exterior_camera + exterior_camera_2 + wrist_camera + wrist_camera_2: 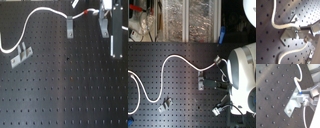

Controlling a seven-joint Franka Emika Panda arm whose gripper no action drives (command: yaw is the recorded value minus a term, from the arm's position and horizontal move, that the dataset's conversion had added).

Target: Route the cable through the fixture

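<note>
The cable (37,12) is a white cord. It runs from the first exterior view's left edge, arcs up and right, and passes the upright metal clip (70,26). Its red band (89,11) lies just before my gripper (103,15), which is shut on the cable beyond that clip, low over the board. In the second exterior view the cable (175,56) loops across the board to the gripper (220,64) under the white arm. In the first wrist view the cable (277,25) reaches the clip (287,36) at my fingers (304,31).
A second metal clip (21,55) lies at the first exterior view's left side on the black perforated board (65,90). A third clip (218,109) shows near the arm in the second exterior view. Clear bins (188,20) stand behind the board.
</note>
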